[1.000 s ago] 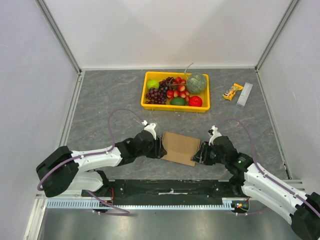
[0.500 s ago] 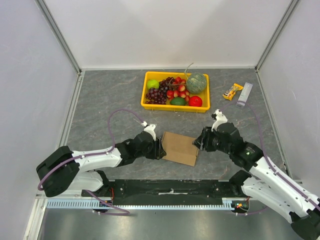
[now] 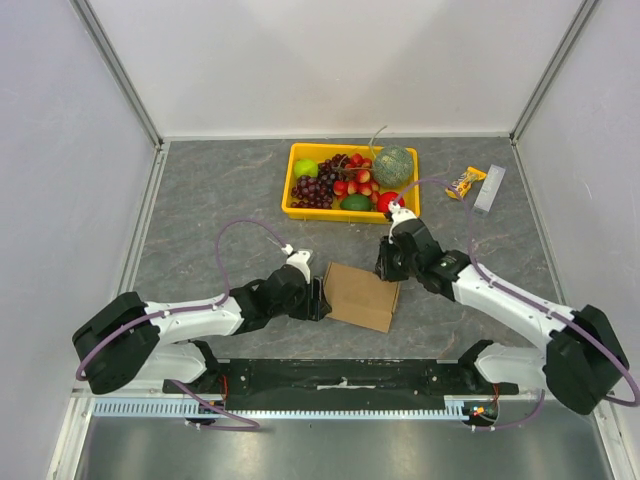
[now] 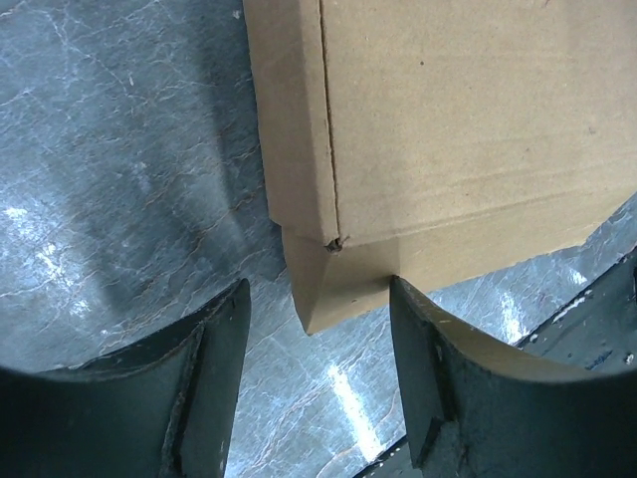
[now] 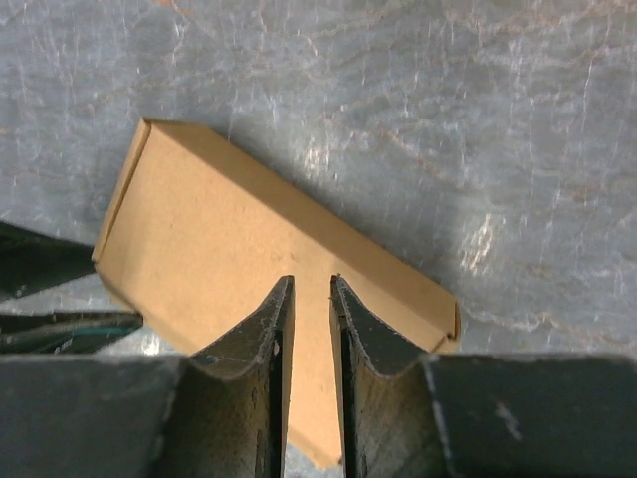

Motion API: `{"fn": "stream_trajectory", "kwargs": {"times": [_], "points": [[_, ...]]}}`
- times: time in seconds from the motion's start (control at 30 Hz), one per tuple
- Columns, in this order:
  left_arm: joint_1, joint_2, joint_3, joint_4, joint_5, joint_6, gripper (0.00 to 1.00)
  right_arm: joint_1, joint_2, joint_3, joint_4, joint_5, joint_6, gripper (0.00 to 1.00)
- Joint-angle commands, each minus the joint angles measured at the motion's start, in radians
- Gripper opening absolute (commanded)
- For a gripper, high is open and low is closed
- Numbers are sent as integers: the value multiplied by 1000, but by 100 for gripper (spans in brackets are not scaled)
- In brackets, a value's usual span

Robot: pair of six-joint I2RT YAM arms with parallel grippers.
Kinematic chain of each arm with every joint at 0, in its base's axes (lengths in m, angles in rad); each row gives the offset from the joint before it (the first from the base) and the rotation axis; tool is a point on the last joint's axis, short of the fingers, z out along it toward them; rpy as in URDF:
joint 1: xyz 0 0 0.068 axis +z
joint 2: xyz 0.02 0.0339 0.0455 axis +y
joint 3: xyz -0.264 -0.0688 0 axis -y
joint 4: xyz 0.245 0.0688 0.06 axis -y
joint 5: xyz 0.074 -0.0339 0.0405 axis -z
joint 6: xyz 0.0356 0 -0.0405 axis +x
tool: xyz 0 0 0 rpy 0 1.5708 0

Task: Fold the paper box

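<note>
- A yellow plastic tray (image 3: 297, 208) sits at the far middle of the grey marbled table (image 3: 210, 190). It holds a green apple (image 3: 306, 168), dark grapes (image 3: 313, 189), small red fruits (image 3: 356, 181), a netted melon (image 3: 393, 166), a dark green avocado-like fruit (image 3: 356, 203) and a round red fruit (image 3: 386, 200).
- The paper box (image 3: 360, 296) lies flat and closed on the table, nearer the arms than the tray and apart from it, turned slightly askew.
- The left gripper (image 4: 318, 291) lies low at the box's left end with its jaws wide apart. A folded corner flap of the box pokes into the gap, its side against the right-hand finger's tip.
- The right gripper (image 5: 309, 287) hangs over the box's far right part with its fingers (image 5: 267, 339) nearly together. Only a narrow slit is left and nothing is in it. Whether the tips touch the cardboard cannot be told.
- The right wrist sits just in front of the tray's near right corner.
- A wrapped snack bar (image 3: 464, 183) and a slim pale packet (image 3: 489, 189) lie side by side at the far right, well apart from the box.
</note>
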Motion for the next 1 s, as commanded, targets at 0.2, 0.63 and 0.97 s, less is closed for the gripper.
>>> {"fn": "stream_trajectory", "kwargs": {"times": [0.2,0.63,0.97], "points": [[1,8,12,-15,-49,48,60,-2,218,164,140,134,-63,27],[0,-8,30,-96,-70,64,58,-2,401,216,104,129,-107,23],[1,42,70,-116,-73,67,57,-1,399,169,107,20,-132,23]]}}
